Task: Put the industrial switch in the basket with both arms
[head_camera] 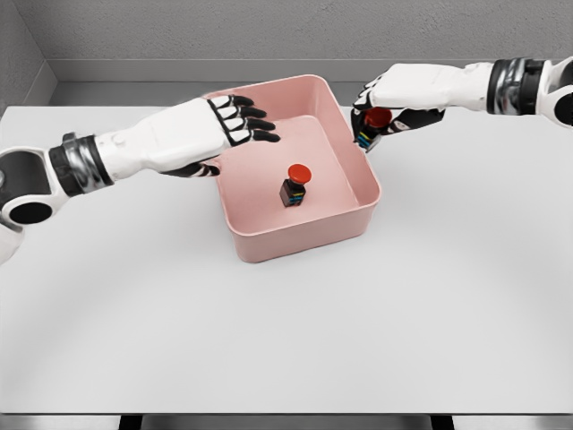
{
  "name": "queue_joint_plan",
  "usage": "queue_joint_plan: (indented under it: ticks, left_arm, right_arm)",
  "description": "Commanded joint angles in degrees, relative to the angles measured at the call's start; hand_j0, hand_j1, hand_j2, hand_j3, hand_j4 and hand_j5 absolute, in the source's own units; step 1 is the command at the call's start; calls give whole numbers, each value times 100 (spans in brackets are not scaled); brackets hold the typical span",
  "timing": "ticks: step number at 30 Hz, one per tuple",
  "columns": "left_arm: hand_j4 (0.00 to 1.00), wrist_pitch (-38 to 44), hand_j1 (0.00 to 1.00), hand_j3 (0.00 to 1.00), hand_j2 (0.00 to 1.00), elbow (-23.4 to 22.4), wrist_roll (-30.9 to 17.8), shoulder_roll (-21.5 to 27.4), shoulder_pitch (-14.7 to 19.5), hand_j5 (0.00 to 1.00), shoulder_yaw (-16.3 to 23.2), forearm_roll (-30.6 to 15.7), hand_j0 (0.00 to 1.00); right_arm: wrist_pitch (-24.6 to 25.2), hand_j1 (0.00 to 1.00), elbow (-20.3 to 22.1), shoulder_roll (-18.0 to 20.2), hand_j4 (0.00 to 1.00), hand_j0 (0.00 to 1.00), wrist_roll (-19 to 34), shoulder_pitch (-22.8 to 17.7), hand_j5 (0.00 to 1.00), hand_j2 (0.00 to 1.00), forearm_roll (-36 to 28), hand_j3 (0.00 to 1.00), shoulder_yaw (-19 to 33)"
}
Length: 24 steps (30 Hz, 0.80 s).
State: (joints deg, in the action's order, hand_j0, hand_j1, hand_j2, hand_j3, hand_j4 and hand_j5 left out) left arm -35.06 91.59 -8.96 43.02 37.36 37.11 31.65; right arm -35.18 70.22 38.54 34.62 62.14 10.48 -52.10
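A pink square basket [269, 244] sits on the white table. Inside it, near the middle, stands one industrial switch [294, 185] with a black body and a red round button on top. My left hand [242, 120] hovers over the basket's left rim with fingers spread, holding nothing. My right hand [380, 116] is at the basket's far right corner, curled around a second switch [373, 124] with a red button and a striped black body, held just above the rim.
The white table [286, 340] stretches wide in front of the basket and to both sides. A grey wall rises behind the table's far edge.
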Motion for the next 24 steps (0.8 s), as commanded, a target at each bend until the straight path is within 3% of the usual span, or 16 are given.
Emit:
queue_joint_plan:
  ticks: [1,3,5,13,18,24]
  left_arm:
    - [100,6,100,100,100,491,9,1094,-53,100,-379,-440,100]
    - [100,6,100,100,100,500,17,1682,-694,100,-854,-449,100]
    - [100,6,100,100,100,491,17,2043,-1046,100,-1188,-449,100]
    - [100,6,100,100,100,465,-53,1973,-1073,100,-1144,-405,100]
    - [100,6,100,100,100,482,-53,1753,-1099,100,-924,-423,100]
    - [100,6,100,100,100,544,-53,1727,-1099,100,-933,-431,100]
  right_arm:
    - [18,48,1,-92,48,48,1,0,48,48,-37,48,-2]
    - [18,48,-8,-215,48,48,36,0,48,48,-37,48,-2]
    - [18,48,-25,-329,48,48,36,0,48,48,-37,48,-37]
    - [18,48,-105,-707,48,48,38,0,48,48,-28,48,-116]
    - [18,48,-298,-927,48,48,38,0,48,48,-2,48,-142]
    - [18,52,-517,-1120,52,52,38,44,52,52,7,52,-239]
